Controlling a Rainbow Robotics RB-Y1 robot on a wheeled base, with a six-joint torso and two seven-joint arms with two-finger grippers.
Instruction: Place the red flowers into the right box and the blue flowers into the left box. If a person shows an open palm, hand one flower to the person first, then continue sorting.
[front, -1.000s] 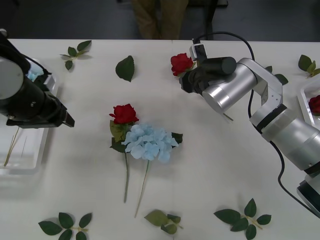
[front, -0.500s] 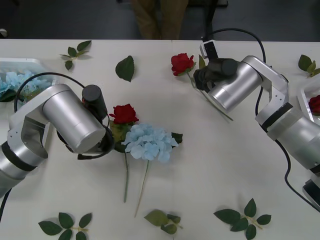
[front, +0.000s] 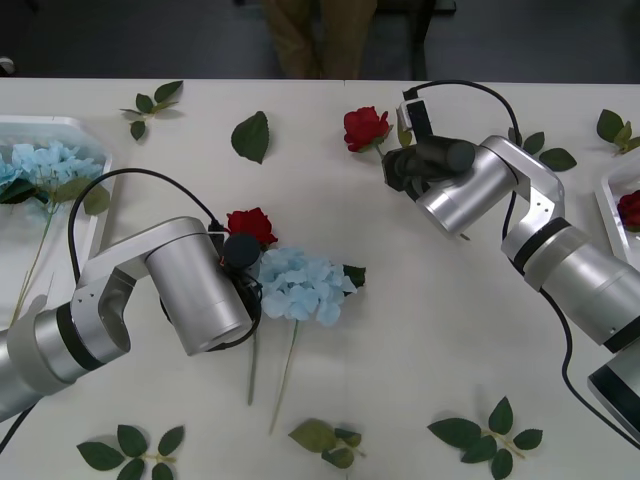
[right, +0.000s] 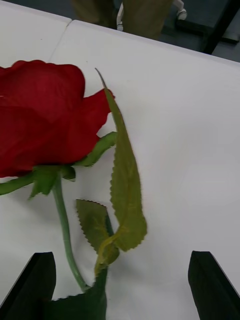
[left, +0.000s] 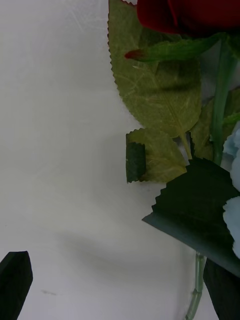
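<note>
Both arms low over flowers, fingers spread.
Front: left box (front: 95, 160) at table's left edge, right box (front: 608, 195) at right edge.
Right wrist: right gripper (right: 120, 285) open; red rose (right: 45, 120) stem between tips.
Left wrist: left gripper (left: 120, 290) open; rose stem (left: 220, 95) and blue hydrangea (left: 234, 180) just beside one fingertip.

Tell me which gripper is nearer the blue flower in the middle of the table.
Left. The left gripper hangs open right beside the blue flower, over the middle red rose's leaves. The right gripper is open farther off, by the far red rose.
</note>
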